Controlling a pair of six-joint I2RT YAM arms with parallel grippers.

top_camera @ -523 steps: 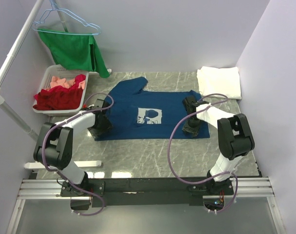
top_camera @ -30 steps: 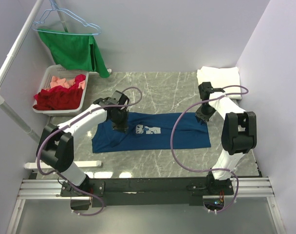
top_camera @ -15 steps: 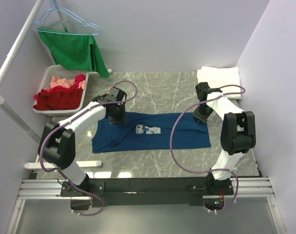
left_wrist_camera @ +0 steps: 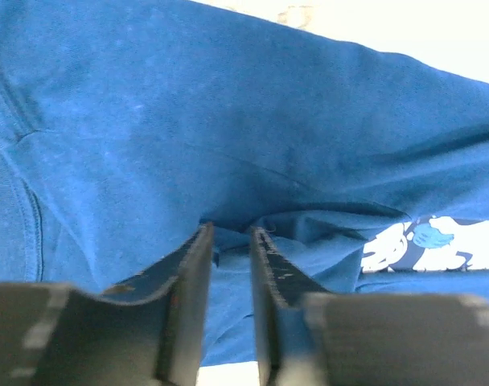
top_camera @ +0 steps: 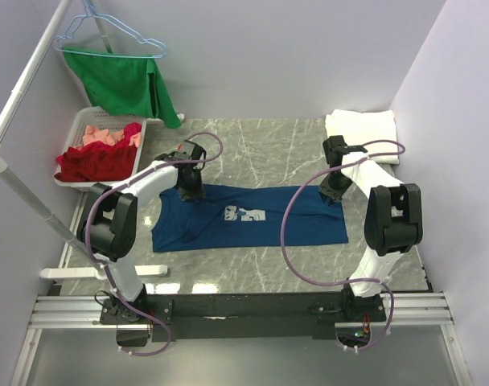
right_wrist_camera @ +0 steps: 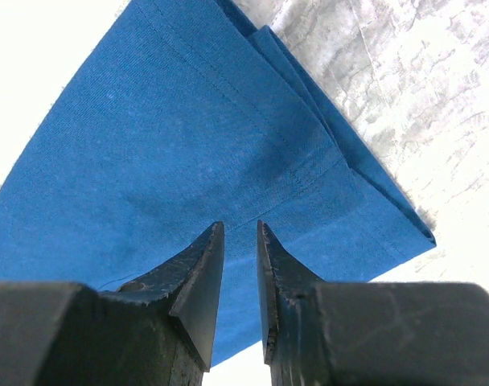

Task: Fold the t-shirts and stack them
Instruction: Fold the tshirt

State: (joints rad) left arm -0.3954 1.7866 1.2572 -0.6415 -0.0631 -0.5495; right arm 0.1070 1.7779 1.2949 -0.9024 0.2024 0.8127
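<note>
Now the navy shirt [top_camera: 252, 219] lies folded mid-frame, long axis left to right. Your left gripper [top_camera: 190, 195] and right gripper [top_camera: 332, 195] sit near its upper corners, barely parted; right empty, left unclear.

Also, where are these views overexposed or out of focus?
Left wrist: beyond the navy shirt the top right is blown out to white, and the left pincer is blurred. Right wrist: white burn-out at upper left and bottom; the marble table is readable at upper right; the right pincer is sharp. Top external: sharp, evenly lit, glare patches on the table's near edge.
</note>
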